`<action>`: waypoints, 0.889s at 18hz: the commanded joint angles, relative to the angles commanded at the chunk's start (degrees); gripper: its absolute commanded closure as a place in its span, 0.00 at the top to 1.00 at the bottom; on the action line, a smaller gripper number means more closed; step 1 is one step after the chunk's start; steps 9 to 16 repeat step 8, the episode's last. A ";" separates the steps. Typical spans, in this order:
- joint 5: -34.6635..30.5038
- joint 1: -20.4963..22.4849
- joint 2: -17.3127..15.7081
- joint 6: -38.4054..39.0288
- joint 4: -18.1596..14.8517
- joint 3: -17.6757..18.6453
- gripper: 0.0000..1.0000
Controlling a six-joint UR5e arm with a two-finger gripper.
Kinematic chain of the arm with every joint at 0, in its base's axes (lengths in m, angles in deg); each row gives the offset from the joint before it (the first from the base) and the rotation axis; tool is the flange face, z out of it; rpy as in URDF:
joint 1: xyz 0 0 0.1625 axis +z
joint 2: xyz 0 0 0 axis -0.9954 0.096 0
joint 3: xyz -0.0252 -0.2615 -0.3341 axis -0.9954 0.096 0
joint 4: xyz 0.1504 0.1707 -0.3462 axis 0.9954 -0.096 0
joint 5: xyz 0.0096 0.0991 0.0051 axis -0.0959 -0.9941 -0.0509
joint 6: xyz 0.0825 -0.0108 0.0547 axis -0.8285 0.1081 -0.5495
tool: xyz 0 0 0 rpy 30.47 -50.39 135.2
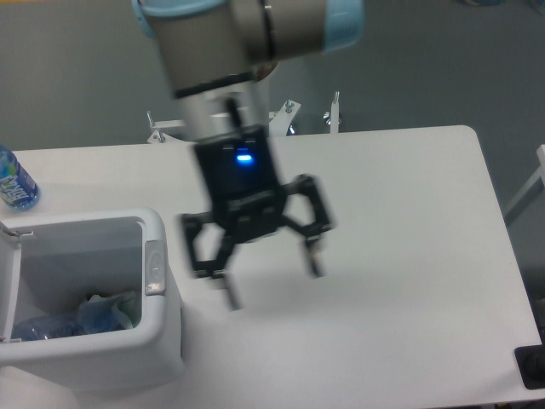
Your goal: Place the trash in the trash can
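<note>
A smooth white table (409,256) with rounded corners is standing on grey flooring. The black two-finger gripper (272,285) is hovering blurred, fingers spread, grasping nothing. The crumpled white wrapper (115,305) and crushed clear plastic bottle (64,325) are lying inside the white rectangular plastic bin (162,341). A small blue-labelled bottle (13,181) is standing behind it.

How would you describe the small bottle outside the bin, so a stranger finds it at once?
Start at the white trash can at the table's front left corner. Behind it, at the far left edge, stands a small upright bottle. Its bright blue label distinguishes it from the crushed bottle inside.
</note>
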 joint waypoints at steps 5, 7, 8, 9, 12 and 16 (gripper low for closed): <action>-3.53 4.30 -5.10 -20.65 -7.81 7.57 1.00; -3.44 5.97 -6.24 -26.74 -11.86 8.01 1.00; -3.35 6.59 -6.42 -28.07 -13.01 8.10 1.00; -3.35 6.59 -6.42 -28.07 -13.01 8.10 1.00; -3.35 6.59 -6.42 -28.07 -13.01 8.10 1.00; -3.35 6.59 -6.42 -28.07 -13.01 8.10 1.00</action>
